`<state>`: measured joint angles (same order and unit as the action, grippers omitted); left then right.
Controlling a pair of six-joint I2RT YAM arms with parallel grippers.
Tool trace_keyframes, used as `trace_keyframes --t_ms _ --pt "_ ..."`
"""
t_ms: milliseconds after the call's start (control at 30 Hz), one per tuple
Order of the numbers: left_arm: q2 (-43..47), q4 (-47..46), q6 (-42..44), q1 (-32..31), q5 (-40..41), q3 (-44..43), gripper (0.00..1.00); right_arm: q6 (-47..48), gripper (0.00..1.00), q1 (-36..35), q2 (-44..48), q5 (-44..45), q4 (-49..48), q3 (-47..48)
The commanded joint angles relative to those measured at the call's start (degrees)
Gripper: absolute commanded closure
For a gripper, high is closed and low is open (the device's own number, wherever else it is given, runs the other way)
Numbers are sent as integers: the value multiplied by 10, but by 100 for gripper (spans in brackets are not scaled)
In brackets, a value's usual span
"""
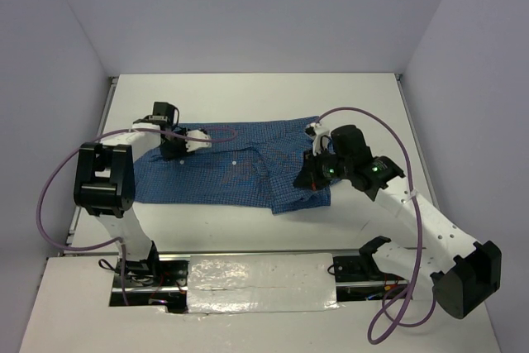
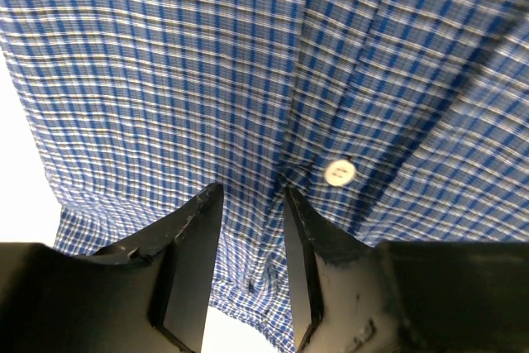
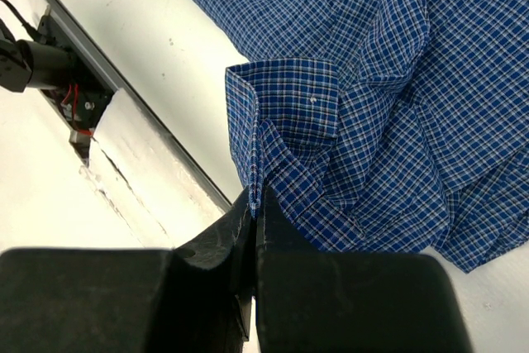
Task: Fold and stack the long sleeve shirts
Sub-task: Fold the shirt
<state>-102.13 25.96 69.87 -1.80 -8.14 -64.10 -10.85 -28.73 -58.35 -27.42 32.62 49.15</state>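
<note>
Your long sleeve shirt (image 1: 240,171) lies across the middle of the white table (image 1: 248,97). It is blue with a fine check and runs lengthwise from the left side toward the right side. It sits well clear of the far edge and somewhat closer to the near edge. The left part lies fairly flat, while the right end is bunched into loose folds.

Your left gripper (image 2: 253,190) hangs low over the shirt's far-left portion, on the side toward the table's far edge. Its two dark fingers (image 2: 194,237) stand apart, and a raised crease of the cloth runs into the gap between them. You cannot tell from the wrist view whether the pads actually press on that crease. A small white button (image 2: 339,172) sits on the cloth just beside the right-hand finger.

Your right gripper (image 3: 254,208) is at the shirt's right end, on the side toward the near edge. Its fingers are pressed together on the edge of the shirt's cuff (image 3: 285,93). The cuff stands up out of the closed tips, folded over on itself, with its own tiny white button (image 3: 312,100) showing. Beyond it the rest of the sleeve and body spread in rumpled layers. A crinkled white strip (image 1: 256,283) runs along the table's near edge between the two arm bases.
</note>
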Motion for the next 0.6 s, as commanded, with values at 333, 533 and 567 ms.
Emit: trace_keyframes --t_ms 333,533,567 --pt "-23 -43 -26 -1 35 -11 56 2 100 -3 17 2 -9 8" --pt "-11 -85 -11 -2 55 26 56 2 100 -3 17 -5 -16 5" --pt "-11 -91 -15 -2 59 26 57 1 100 -4 16 -6 -17 5"
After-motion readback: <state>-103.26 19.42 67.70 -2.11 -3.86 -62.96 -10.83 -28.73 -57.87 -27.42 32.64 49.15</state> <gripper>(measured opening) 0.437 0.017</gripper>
